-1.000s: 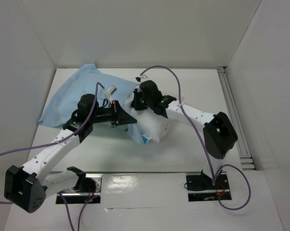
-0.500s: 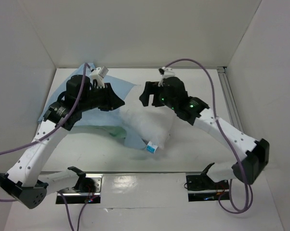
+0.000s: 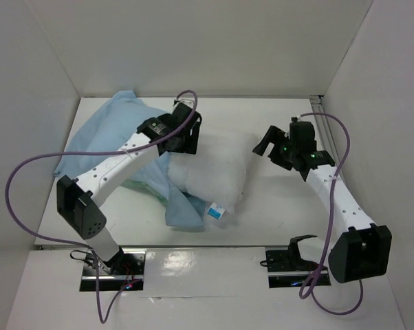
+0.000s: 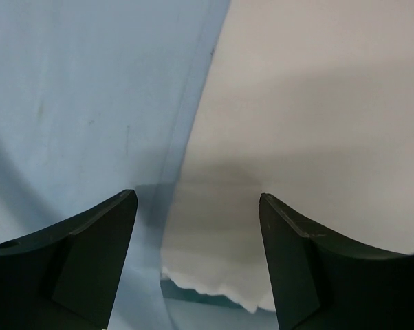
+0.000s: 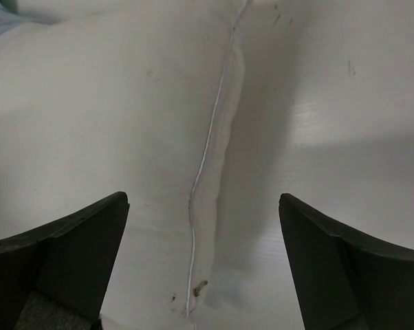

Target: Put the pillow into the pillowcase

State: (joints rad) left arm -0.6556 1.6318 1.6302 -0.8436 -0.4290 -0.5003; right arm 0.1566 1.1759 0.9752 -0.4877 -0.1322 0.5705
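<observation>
While jaws gape, both arms flank the pillow point(image 3: 214, 170).

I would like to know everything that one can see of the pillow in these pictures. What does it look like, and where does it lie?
The pillow is white, plump and rectangular, of soft cloth, with a stitched seam along its edge and a small blue-and-white label at its near corner. It lies flat on the table, mostly bare; its left end touches the blue pillowcase. The left gripper and the right gripper stand open over its edges, holding nothing.
</observation>
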